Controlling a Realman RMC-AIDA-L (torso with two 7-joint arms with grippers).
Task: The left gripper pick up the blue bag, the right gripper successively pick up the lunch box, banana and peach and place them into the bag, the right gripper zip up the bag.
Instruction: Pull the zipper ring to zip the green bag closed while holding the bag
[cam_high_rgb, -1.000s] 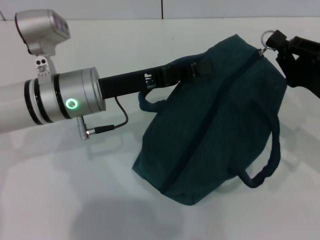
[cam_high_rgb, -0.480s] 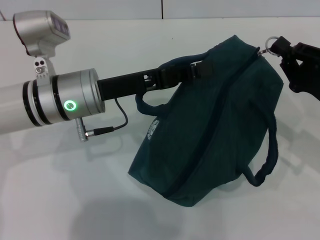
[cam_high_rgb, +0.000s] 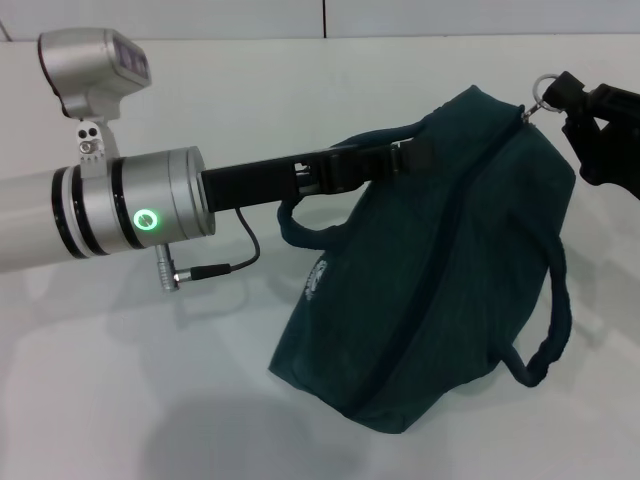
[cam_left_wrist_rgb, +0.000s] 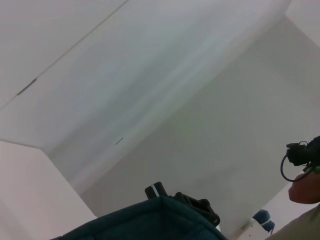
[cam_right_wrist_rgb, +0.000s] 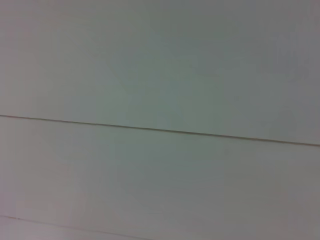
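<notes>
The blue bag (cam_high_rgb: 440, 270) hangs tilted above the white table, and its zip runs shut in a dark diagonal line across the fabric. My left gripper (cam_high_rgb: 398, 160) reaches in from the left and is shut on the bag's fabric beside a handle. At the top right corner my right gripper (cam_high_rgb: 562, 92) is shut on the ring zipper pull (cam_high_rgb: 543, 92). A small white logo (cam_high_rgb: 316, 279) shows on the bag's side. A strip of the bag's fabric (cam_left_wrist_rgb: 150, 222) edges the left wrist view. The lunch box, banana and peach are out of view.
One loose handle loop (cam_high_rgb: 548, 330) dangles off the bag's right side. A thin cable (cam_high_rgb: 225, 262) hangs below my left wrist. The white table (cam_high_rgb: 120, 390) lies beneath the bag. The right wrist view holds only a pale surface with a seam (cam_right_wrist_rgb: 160, 130).
The bag has swung so that its white logo faces the camera, and it has sunk slightly. My left arm has shifted a little right and down. The right gripper stays at the zipper pull.
</notes>
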